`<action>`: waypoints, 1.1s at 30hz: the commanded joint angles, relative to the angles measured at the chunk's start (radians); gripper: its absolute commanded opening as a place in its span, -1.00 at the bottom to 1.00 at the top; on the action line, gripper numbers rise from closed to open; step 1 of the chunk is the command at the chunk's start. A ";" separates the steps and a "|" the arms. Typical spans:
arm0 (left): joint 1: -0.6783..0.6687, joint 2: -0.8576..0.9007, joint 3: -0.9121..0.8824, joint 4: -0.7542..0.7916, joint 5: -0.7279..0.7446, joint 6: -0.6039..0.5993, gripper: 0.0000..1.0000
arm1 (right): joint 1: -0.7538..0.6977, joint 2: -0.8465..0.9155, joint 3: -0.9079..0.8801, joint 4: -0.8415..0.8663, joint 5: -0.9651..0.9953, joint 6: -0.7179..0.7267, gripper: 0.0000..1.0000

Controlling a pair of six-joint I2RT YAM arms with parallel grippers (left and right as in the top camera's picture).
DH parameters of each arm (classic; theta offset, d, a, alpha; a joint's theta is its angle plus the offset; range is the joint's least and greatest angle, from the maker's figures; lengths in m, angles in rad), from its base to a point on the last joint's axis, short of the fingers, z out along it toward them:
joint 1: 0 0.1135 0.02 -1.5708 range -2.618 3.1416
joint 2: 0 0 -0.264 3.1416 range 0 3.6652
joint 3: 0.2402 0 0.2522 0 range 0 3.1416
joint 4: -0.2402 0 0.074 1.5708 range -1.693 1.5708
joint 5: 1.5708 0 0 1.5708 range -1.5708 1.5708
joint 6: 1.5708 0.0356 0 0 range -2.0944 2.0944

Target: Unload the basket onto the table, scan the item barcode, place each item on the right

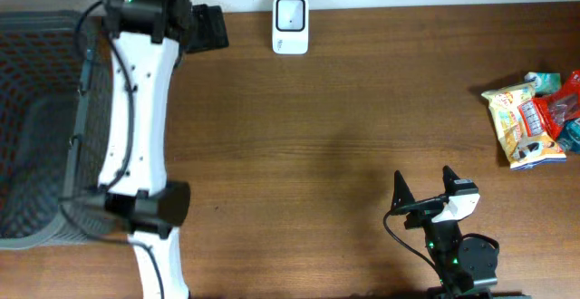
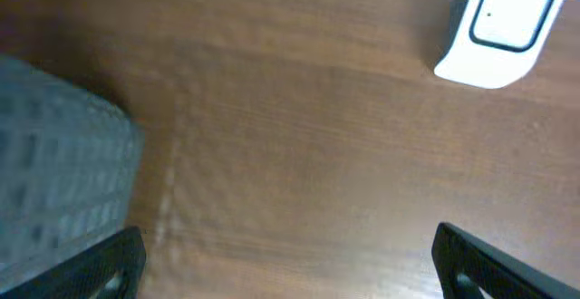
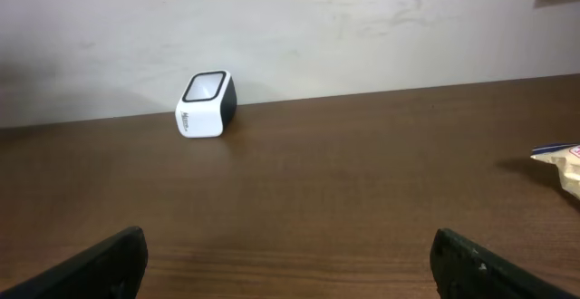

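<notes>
There is one barcode scanner (image 1: 290,24), one mesh basket (image 1: 36,127) and one small heap of snack packets (image 1: 535,118). In the heap a yellow-orange packet lies foremost, with red and teal ones tucked behind it; how many there are in all I cannot tell. Two arms work over a single table (image 1: 344,127).

The scanner is a squat white block of plastic with rounded corners and a dark-framed window on its slanted face. The basket is grey, with a fine grid weave. The packets are glossy, crinkled foil. The table is brown wood with a long straight grain.

The left pincer (image 1: 210,29) has its dark fingers spread wide and grips nothing, with only bare wood between them. In its own camera the scanner (image 2: 498,27) sits ahead and to its right, near but apart, and the basket (image 2: 54,154) is blurred on its left.

The right pincer (image 1: 424,186) is also spread fully, empty and touching nothing. From it the scanner (image 3: 207,105) stands well ahead and to the left, against the wall. The packets (image 3: 562,159) lie ahead on its right, well apart from both pincers.
</notes>
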 commanded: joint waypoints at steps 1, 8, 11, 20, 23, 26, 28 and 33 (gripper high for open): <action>-0.007 -0.196 -0.327 0.169 -0.032 0.027 0.98 | 0.007 -0.008 -0.008 -0.003 0.012 0.000 0.97; -0.090 -0.648 -1.162 0.649 0.069 0.179 0.98 | 0.007 -0.008 -0.008 -0.003 0.012 0.000 0.97; -0.091 -0.864 -1.486 0.797 0.069 0.178 0.99 | 0.007 -0.008 -0.008 -0.003 0.012 0.000 0.97; -0.091 -1.426 -1.804 0.783 0.034 0.192 0.98 | 0.007 -0.008 -0.008 -0.003 0.012 0.000 0.97; -0.090 -1.489 -1.884 0.786 0.047 0.253 0.98 | 0.007 -0.008 -0.008 -0.003 0.012 0.000 0.97; -0.090 -1.621 -2.036 0.899 0.108 0.348 0.98 | 0.007 -0.008 -0.008 -0.003 0.012 0.000 0.97; -0.090 -1.708 -2.141 1.049 0.181 0.429 0.98 | 0.007 -0.008 -0.008 -0.003 0.012 0.000 0.97; 0.006 -1.918 -2.395 1.279 0.294 0.470 0.98 | 0.007 -0.008 -0.008 -0.003 0.012 0.000 0.97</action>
